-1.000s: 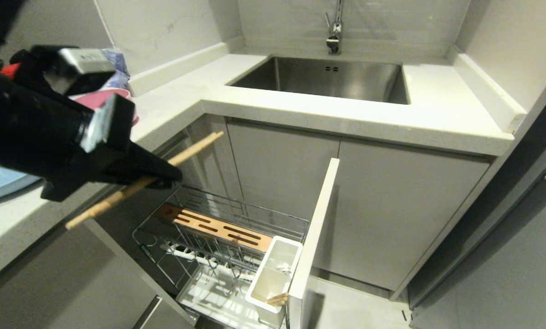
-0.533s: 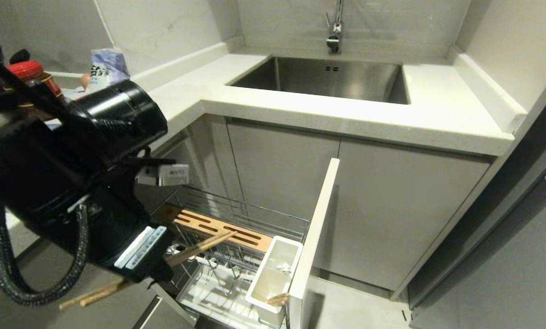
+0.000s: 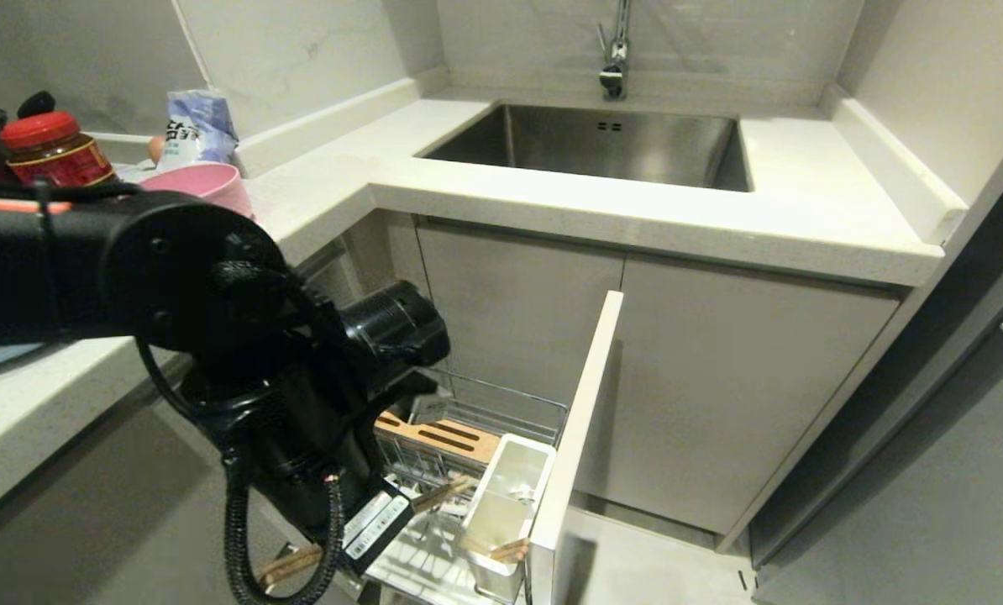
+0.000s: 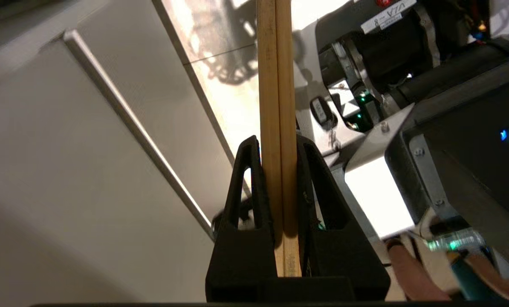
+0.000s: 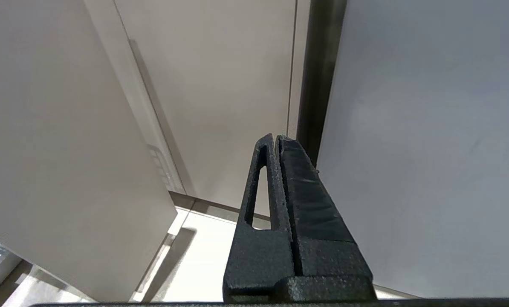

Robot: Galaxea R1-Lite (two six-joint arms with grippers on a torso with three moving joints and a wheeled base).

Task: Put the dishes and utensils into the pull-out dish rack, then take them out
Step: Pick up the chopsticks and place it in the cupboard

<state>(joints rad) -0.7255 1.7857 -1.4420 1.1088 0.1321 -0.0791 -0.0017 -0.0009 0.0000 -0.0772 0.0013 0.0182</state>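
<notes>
My left gripper (image 4: 276, 143) is shut on the pair of light-wood chopsticks (image 4: 276, 85), which run straight out between its fingers. In the head view the left arm reaches down over the pull-out dish rack (image 3: 501, 405), and its wrist hides the gripper. The chopsticks (image 3: 441, 494) stick out of the wrist toward the white utensil cup (image 3: 514, 470). A wooden end (image 3: 512, 550) shows low in that cup. The pink bowl (image 3: 207, 183) stands on the counter at the left. My right gripper (image 5: 276, 137) is shut on nothing, beside cabinet doors.
The rack's tall white front panel (image 3: 581, 420) stands out to the right of the cup, and its wooden strip (image 3: 447, 437) lies behind. A steel sink (image 3: 602, 143) with a faucet (image 3: 615, 50) is at the back. A red-lidded jar (image 3: 48, 147) and a blue bag (image 3: 195, 122) stand far left.
My left arm has swung down from counter height to the rack, carrying the chopsticks. Their tip now lies close to the white cup. The pink bowl has come back into sight.
</notes>
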